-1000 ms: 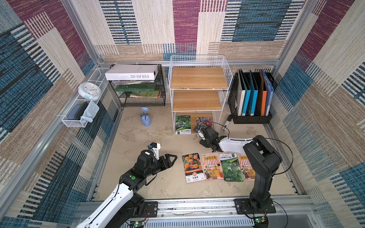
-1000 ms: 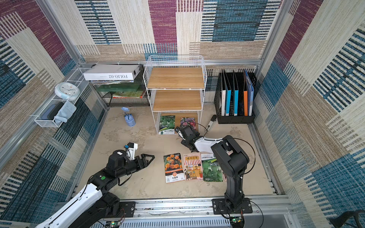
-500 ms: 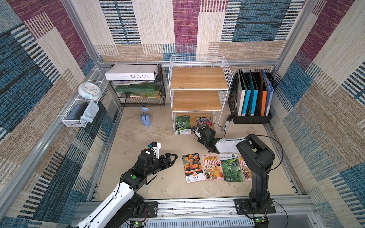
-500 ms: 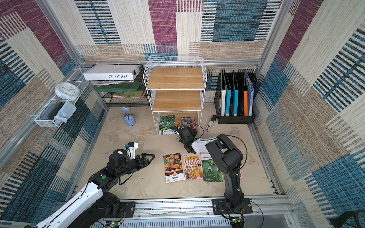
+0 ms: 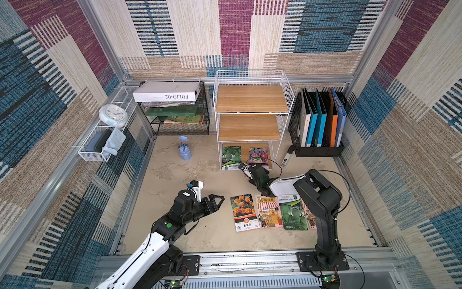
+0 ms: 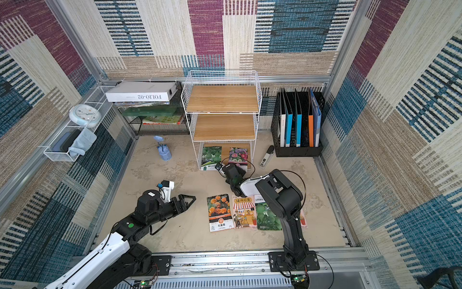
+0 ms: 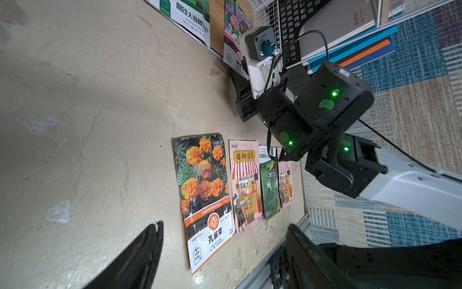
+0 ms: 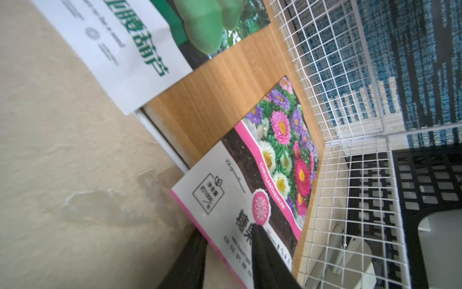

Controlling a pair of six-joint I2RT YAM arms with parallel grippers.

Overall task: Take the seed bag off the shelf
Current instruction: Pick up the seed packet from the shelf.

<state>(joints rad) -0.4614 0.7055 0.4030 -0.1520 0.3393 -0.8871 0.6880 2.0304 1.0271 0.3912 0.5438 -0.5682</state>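
1. Two seed bags on bottom tier of shelf (image 5: 251,98): green gourd bag (image 5: 231,157) left, flower seed bag (image 5: 258,154) right, near edge overhanging.
2. Right fingers (image 8: 270,265) closing on flower seed bag's near edge, one above, one below.
3. Left fingers (image 7: 142,257) spread wide, empty, above desk (image 5: 175,175), left of marigold bag (image 5: 243,212), well apart from shelf.
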